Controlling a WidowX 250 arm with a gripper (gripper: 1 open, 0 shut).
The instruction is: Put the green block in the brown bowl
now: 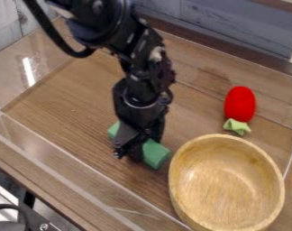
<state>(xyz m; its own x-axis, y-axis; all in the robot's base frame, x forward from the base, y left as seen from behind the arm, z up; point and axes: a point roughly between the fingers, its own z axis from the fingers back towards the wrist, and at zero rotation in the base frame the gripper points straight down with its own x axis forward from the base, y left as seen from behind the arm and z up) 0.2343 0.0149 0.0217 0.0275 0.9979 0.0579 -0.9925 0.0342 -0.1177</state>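
Down at the middle of the wooden tabletop (64, 104), the black robot arm (113, 36) reaches from the upper left and points its gripper (132, 149) straight down onto the green block (150, 154). The block lies flat on the wood, just left of the brown bowl (227, 185) and close to its rim without clearly touching it; most of its length is hidden under the gripper, with one green end showing at the lower right of the fingers and a smaller green patch showing at the upper left. The jaws are drawn together around the block, one dark finger on each long side, so they are clamped on it, and the block still sits on the tabletop. The bowl, wide, shallow and of light grained wood, stands at the lower right with nothing inside it. Well to the right of the arm, beyond the bowl's far rim, a red strawberry-like toy (240, 107) with green leaves at its base rests on the tabletop.
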